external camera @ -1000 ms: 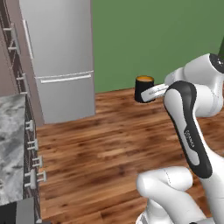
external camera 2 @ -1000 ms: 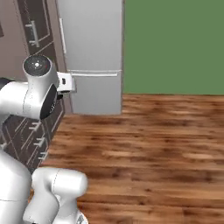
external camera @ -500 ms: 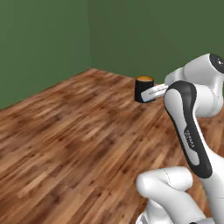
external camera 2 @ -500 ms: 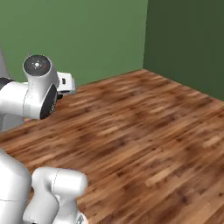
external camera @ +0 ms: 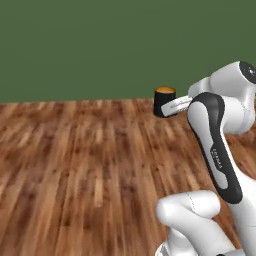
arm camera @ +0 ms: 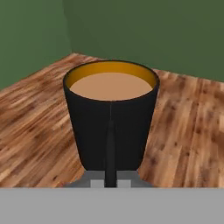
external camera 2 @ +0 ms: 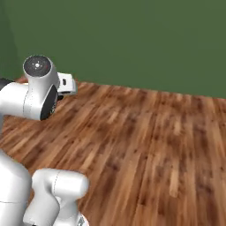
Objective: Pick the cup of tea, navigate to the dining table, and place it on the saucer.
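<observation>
Fingers (arm camera: 110,183) clamped on the handle carry the cup (external camera: 164,101) level at centre right of the left base view, over the floor (external camera: 75,165), so I judge smooth driving best to avoid slopping tea.

- We see the cup of tea (arm camera: 110,127) as plain black on the outside, its handle black as well.
- Inside its rim we note a bright orange-yellow band, and the liquid is a flat tan-brown.
- From the left base view we find the same cup (external camera: 164,102) black with an orange top.
- The floor (external camera: 75,160) shows us warm brown wood planks with darker streaks and lighter patches.
- The wall (external camera 2: 132,39) is an even dark green, without pattern.
- The arm (external camera: 215,145) looks white to us, with dark grey-black joints.
</observation>
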Available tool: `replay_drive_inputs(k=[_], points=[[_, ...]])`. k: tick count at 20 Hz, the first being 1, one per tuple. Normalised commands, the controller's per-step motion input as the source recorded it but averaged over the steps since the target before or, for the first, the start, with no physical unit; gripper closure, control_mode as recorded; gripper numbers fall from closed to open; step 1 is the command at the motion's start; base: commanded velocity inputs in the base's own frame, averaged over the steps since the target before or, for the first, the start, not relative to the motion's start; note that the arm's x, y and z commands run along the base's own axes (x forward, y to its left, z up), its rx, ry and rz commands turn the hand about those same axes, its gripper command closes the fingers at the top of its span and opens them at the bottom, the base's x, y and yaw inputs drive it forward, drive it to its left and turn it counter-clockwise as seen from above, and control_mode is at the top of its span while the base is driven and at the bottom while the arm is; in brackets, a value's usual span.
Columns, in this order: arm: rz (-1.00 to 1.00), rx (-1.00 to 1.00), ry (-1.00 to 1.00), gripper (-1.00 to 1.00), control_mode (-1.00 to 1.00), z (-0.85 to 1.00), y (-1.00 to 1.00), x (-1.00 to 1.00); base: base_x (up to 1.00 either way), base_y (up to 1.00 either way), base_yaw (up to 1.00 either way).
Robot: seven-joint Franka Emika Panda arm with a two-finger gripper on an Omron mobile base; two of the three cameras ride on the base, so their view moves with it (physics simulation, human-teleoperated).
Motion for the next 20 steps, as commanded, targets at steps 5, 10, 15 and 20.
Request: replay_drive_inputs(k=[5,10,15,20], points=[[0.00,0.00,0.00,1.00,1.00,0.00,0.00,0.00,0.00,0.18,-1.00],[0.00,0.00,0.00,1.00,1.00,0.00,0.00,0.00,0.00,0.18,-1.00],[0.00,0.00,0.00,1.00,1.00,0.00,0.00,0.00,0.15,0.26,-0.95],[0.00,0.00,0.00,1.00,1.00,0.00,0.00,0.00,0.68,0.50,-0.80]])
